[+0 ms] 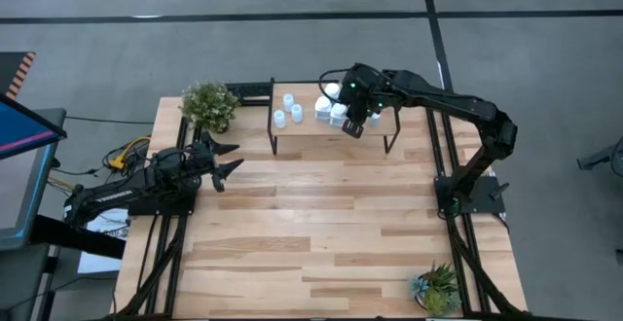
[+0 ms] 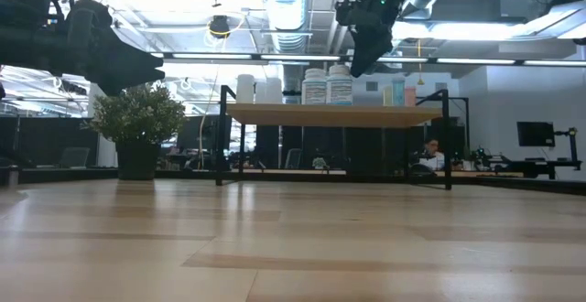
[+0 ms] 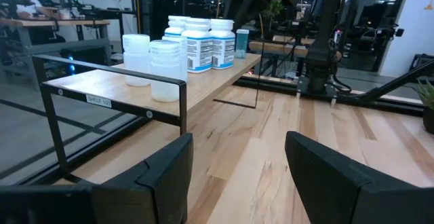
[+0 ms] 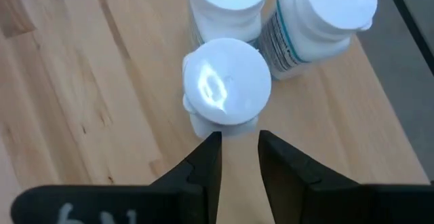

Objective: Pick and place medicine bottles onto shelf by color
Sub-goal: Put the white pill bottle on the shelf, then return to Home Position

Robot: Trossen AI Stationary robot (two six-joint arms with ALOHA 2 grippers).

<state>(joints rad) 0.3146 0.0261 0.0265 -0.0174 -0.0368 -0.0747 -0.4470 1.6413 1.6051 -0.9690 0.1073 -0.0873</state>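
The shelf [image 1: 331,129] stands at the table's far middle, on thin black legs. On its top stand three pale-blue bottles [image 1: 288,110] at the left and larger white labelled bottles [image 1: 329,102] in the middle; small coloured bottles [image 2: 397,92] stand at the right end. My right gripper [image 4: 239,144] hovers above the white bottles [image 4: 227,88], pointing down, with its fingers only slightly apart and empty. My left gripper [image 3: 237,163] is open and empty above the table's left side [image 1: 229,162], facing the shelf.
One potted plant [image 1: 209,105] stands at the far left corner, beside the shelf's left end. Another plant [image 1: 435,287] stands at the near right corner. Bare wooden tabletop [image 1: 321,224] lies between the shelf and the near edge.
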